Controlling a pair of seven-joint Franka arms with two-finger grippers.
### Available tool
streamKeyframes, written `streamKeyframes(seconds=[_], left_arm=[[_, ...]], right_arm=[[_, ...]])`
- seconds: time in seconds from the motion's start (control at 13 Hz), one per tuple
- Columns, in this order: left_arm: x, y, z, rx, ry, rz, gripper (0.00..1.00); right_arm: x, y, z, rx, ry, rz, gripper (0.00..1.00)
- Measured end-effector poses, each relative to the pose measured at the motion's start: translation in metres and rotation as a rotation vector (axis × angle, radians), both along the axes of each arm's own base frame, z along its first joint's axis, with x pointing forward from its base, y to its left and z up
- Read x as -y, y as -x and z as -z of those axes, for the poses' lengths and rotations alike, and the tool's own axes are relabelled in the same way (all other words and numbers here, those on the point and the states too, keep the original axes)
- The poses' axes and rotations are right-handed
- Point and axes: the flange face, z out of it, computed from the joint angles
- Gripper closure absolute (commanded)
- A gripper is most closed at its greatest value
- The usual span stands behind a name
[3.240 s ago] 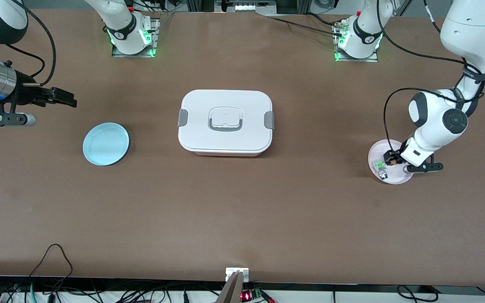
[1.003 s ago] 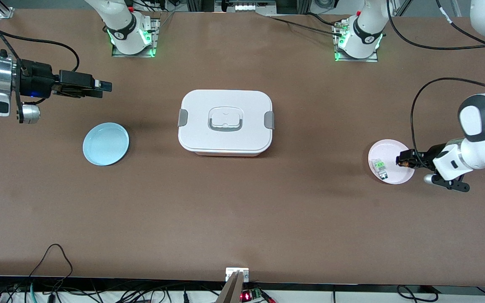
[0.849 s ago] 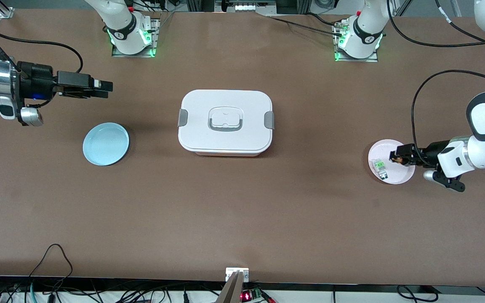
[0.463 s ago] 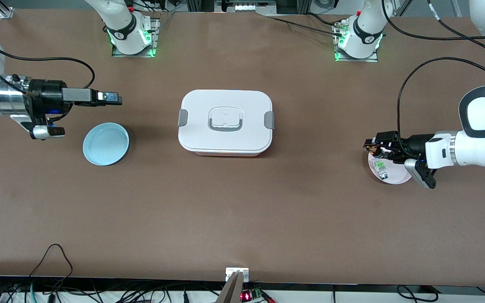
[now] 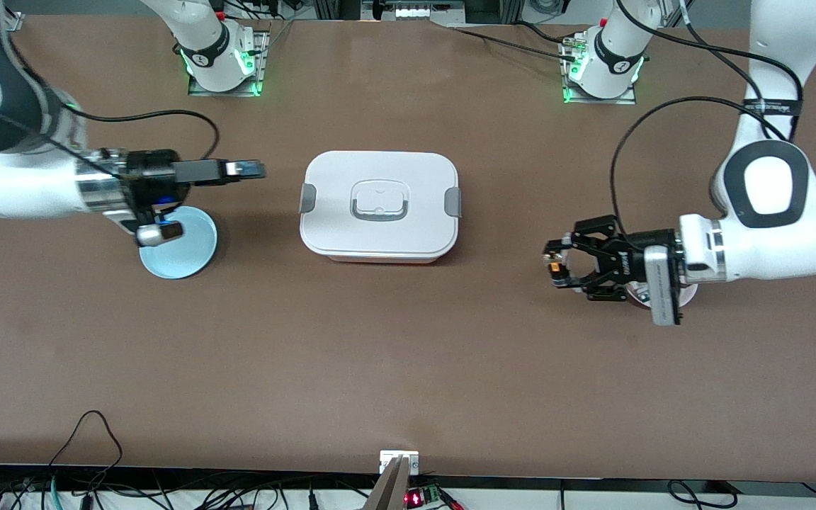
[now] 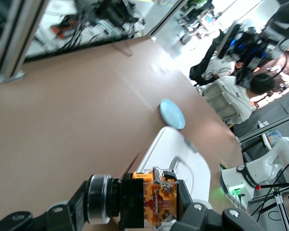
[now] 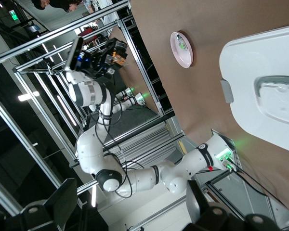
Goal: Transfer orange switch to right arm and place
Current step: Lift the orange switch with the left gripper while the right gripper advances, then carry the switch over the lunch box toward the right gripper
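On your brown table (image 5: 408, 354), the white lidded box (image 5: 380, 205) sits mid-table. Your left gripper (image 5: 557, 263) is clamped on the orange switch (image 5: 555, 268), in the air beside the pink plate (image 7: 181, 49). Your right gripper (image 5: 252, 169), jaws apart, hangs above the table between the blue plate (image 5: 188, 255) and the box.
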Motion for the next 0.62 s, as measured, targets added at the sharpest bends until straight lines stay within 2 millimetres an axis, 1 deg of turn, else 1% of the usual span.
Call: streamKeyframes(seconds=[0.08, 0.15, 0.23, 0.31, 0.39, 0.62], left_arm=[[0.019, 0.001, -0.009, 0.012, 0.033, 0.013, 1.00], [0.038, 0.004, -0.011, 0.010, 0.072, 0.026, 1.00], [0.058, 0.007, -0.009, 0.009, 0.102, 0.039, 1.00], [0.077, 0.010, -0.008, 0.024, 0.114, 0.045, 1.00], [0.094, 0.013, -0.009, 0.073, 0.117, 0.055, 1.00], [0.135, 0.022, -0.021, 0.261, 0.217, 0.081, 1.00]], right_arm=[[-0.025, 0.003, 0.000, 0.007, -0.005, 0.009, 0.00], [-0.047, 0.006, -0.001, 0.006, -0.020, 0.021, 0.00], [-0.062, 0.009, -0.001, 0.000, -0.034, 0.030, 0.00], [-0.071, 0.011, 0.001, -0.005, -0.039, 0.032, 0.00], [-0.074, 0.011, 0.003, -0.011, -0.042, 0.032, 0.00], [-0.073, 0.009, 0.010, -0.023, -0.041, 0.034, 0.00]])
